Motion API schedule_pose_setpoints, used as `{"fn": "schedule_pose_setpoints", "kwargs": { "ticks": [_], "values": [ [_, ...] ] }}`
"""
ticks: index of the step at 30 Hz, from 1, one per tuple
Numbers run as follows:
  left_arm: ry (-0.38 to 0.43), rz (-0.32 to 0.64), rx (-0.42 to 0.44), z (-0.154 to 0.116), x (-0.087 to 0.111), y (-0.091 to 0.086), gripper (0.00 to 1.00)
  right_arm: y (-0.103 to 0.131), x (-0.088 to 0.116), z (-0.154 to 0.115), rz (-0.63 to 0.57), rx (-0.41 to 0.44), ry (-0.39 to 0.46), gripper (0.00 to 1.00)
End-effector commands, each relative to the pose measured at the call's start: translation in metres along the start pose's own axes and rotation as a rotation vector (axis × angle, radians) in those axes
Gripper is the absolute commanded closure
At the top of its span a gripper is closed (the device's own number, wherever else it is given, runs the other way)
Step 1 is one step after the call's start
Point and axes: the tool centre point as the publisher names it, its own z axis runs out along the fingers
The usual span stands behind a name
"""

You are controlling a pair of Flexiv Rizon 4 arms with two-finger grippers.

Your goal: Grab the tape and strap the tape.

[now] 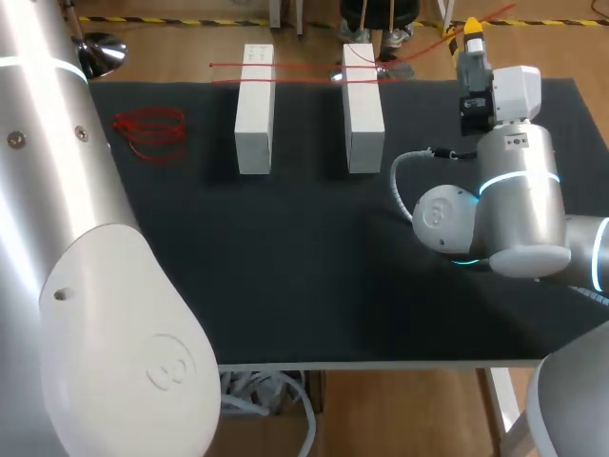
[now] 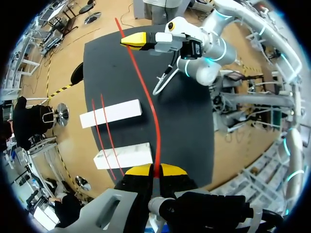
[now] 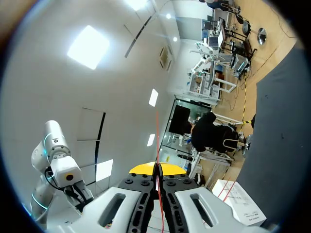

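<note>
A thin strand of red tape [image 2: 146,92] runs taut between the two arms above the black desk [image 1: 304,267]. In the left wrist view the left jaws are closed on one end of it, the strand pinched between the yellow fingertips [image 2: 141,171]. From there it stretches past the ends of two white blocks [image 2: 111,113] to the right jaws at the desk's far edge. In the right wrist view those right jaws are likewise pressed together on the tape, which passes between their yellow fingertips [image 3: 143,168] and leads on ahead of them. In the head view the right arm [image 1: 514,200] stands over the desk's right side. The left arm [image 1: 86,286] fills the near left, and its jaws are out of sight there. The two blocks lie side by side, apart from each other, with two more red strands [image 1: 304,66] laid across their far ends. A loose coil of red tape [image 1: 150,133] lies on the desk, well to the left of the blocks.
</note>
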Motion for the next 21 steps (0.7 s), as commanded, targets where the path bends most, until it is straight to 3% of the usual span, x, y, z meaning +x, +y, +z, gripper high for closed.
{"fn": "schedule_pose_setpoints", "kwargs": {
  "ticks": [1,10,21],
  "values": [
    [0.006,-0.001,-0.006,-0.002,-0.002,-0.002,1.0,-0.001,0.001,0.001,-0.002,-0.002,-0.005,1.0],
    [0.006,-0.001,-0.006,-0.002,-0.002,-0.002,1.0,-0.001,0.001,0.001,-0.002,-0.002,-0.005,1.0],
    [0.006,-0.001,-0.006,-0.002,-0.002,-0.002,1.0,-0.007,0.022,0.009,-0.534,0.106,-0.088,1.0]
  ]
}}
